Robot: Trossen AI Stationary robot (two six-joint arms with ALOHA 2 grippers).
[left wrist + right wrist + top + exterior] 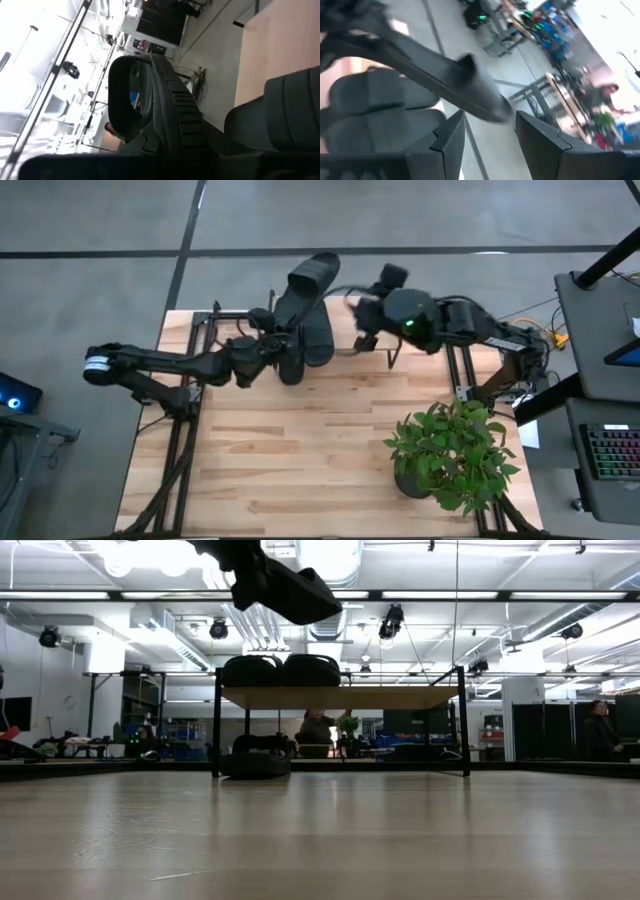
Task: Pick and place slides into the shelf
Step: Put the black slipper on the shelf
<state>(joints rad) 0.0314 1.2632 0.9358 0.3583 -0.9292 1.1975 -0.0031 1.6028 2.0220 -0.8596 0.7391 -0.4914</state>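
Note:
My left gripper is shut on one black slide, held up in the air over the table's far edge and high above the shelf in the low view, where the slide shows at the top. Two slides rest by their soles on the shelf's wood board. A third slide lies under the board. The right gripper is open and hovers just right of the slides on the shelf, touching nothing. My left gripper holds the slide by one end, near the ribbed edge of its sole; the slide itself hides the fingers' exact hold. The slide is lifted clear and points away from the gripper toward the table's far side, with its strap at the free end.
A potted green plant stands near the table's right near corner. Black metal arm stands run along the left and right table edges. Bare wood tabletop lies between them. People show in the room beyond.

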